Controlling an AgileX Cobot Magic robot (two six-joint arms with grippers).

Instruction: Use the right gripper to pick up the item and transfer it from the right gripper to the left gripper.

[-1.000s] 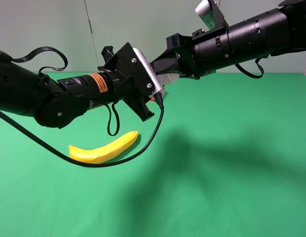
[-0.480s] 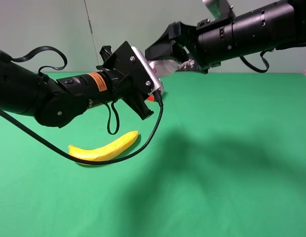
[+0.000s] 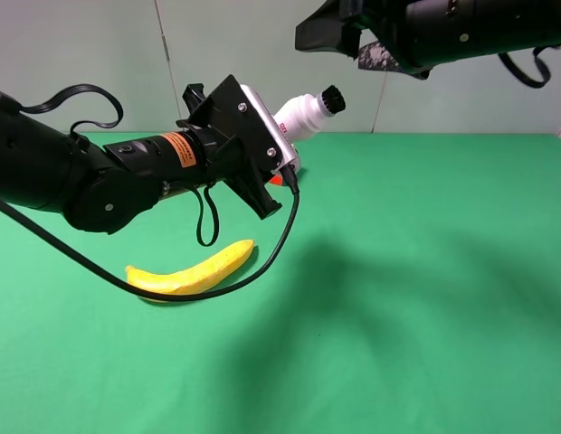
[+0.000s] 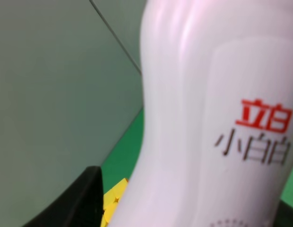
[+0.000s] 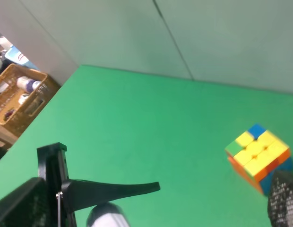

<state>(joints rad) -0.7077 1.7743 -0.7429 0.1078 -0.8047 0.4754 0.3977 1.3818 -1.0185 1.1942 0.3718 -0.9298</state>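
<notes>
The item, a small white bottle (image 3: 303, 116) with a black ribbed cap, sticks out up and to the right from my left gripper (image 3: 282, 137), which is shut on its body and holds it high above the green table. In the left wrist view the bottle (image 4: 208, 118) fills the picture, showing red and dark print, with one black finger (image 4: 73, 203) beside it. My right gripper (image 3: 330, 32) is open and empty, up and to the right of the cap and clear of it. In the right wrist view its fingers (image 5: 108, 190) stand wide apart.
A yellow banana (image 3: 192, 271) lies on the green table (image 3: 425, 298) below the left arm. A multicoloured puzzle cube (image 5: 257, 156) sits on the table behind the left gripper; only a red sliver (image 3: 276, 179) shows from above. A wicker basket (image 5: 19, 94) stands off the table.
My right gripper has let go of the bottle and drawn away up and to the right. The bottle stays in the left gripper, which has not moved, and its cap is now uncovered.
</notes>
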